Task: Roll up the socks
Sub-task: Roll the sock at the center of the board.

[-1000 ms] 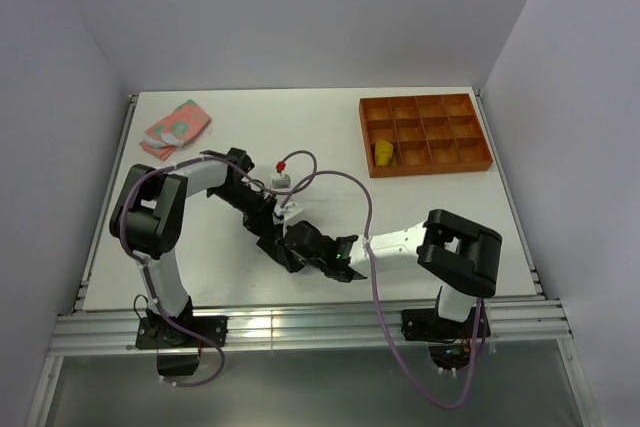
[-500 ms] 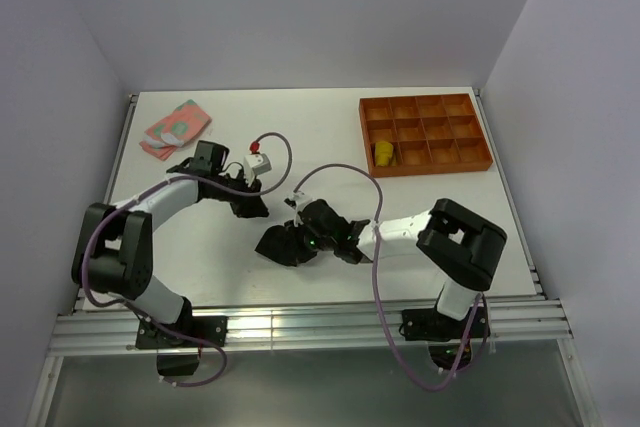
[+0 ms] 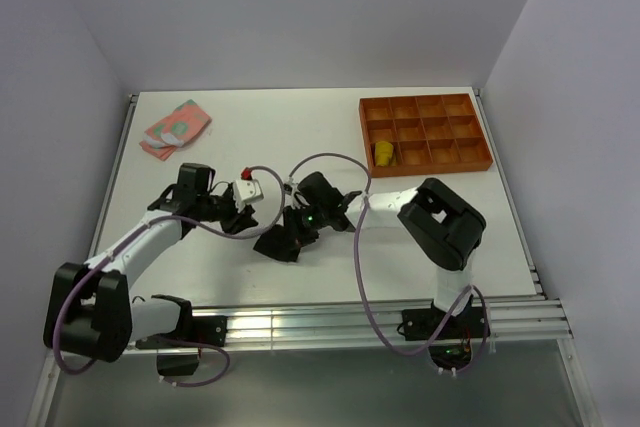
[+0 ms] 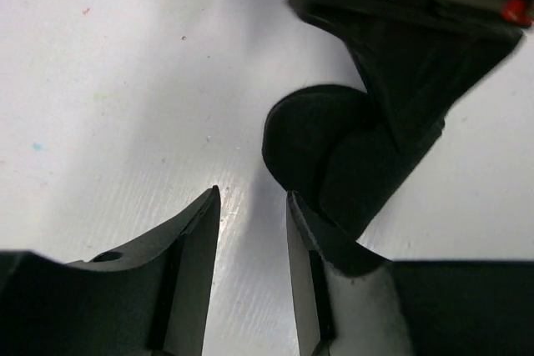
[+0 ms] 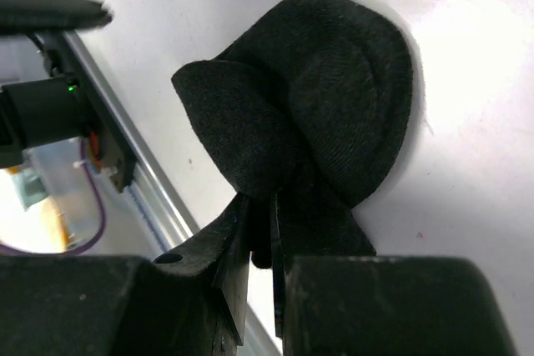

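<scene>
Three socks in view. Your right gripper (image 5: 265, 248) is pinching the black sock (image 5: 325, 114), which lies bunched on the table (image 3: 300, 117) near the front. Your left gripper (image 4: 250, 231) sits just beside it, fingers slightly apart and empty. Pink sock (image 3: 176, 127) lies far-left; yellow sock (image 3: 382, 153) is in the orange tray (image 3: 440, 171).

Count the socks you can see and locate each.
3: pink sock far left; yellow sock in the orange tray; black sock mid-table, pinched by the right gripper.
</scene>
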Tool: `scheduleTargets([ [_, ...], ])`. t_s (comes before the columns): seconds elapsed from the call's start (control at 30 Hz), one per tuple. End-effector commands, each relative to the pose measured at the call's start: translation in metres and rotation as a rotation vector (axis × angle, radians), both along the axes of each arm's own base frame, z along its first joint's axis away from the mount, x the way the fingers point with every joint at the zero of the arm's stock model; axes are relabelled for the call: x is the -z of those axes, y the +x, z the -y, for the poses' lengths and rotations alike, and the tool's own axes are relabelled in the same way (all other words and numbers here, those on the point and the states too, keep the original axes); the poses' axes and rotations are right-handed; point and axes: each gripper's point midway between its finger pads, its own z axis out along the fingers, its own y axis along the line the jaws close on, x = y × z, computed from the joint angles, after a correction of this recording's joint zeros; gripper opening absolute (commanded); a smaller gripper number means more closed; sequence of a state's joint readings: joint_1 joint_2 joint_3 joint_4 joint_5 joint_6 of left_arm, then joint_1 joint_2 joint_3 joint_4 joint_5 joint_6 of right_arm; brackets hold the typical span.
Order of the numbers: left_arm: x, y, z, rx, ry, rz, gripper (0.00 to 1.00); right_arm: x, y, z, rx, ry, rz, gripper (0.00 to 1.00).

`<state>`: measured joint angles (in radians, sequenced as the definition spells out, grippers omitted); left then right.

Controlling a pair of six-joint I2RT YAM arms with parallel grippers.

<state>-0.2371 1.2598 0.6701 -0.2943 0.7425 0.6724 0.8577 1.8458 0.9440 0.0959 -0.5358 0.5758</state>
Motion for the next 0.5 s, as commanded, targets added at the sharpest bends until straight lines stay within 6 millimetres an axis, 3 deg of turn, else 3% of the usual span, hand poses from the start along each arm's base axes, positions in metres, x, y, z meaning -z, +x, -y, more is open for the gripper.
scheduleTargets([
  [0.0,-0.011,0.001,-0.003,0.089,0.050,0.201,0.43,0.041,-0.009,0.032,0.002,-0.178,-0.134,0.13],
  [0.13,0.000,-0.015,-0.001,0.149,0.094,0.319,0.45,0.046,0.001,0.034,0.015,-0.191,-0.197,0.13],
  [0.23,0.003,-0.032,0.012,0.214,0.105,0.410,0.46,0.044,0.006,0.033,0.021,-0.183,-0.228,0.12],
  [0.47,0.005,-0.037,0.025,0.265,0.103,0.469,0.53,0.044,0.018,0.038,0.043,-0.180,-0.279,0.12],
])
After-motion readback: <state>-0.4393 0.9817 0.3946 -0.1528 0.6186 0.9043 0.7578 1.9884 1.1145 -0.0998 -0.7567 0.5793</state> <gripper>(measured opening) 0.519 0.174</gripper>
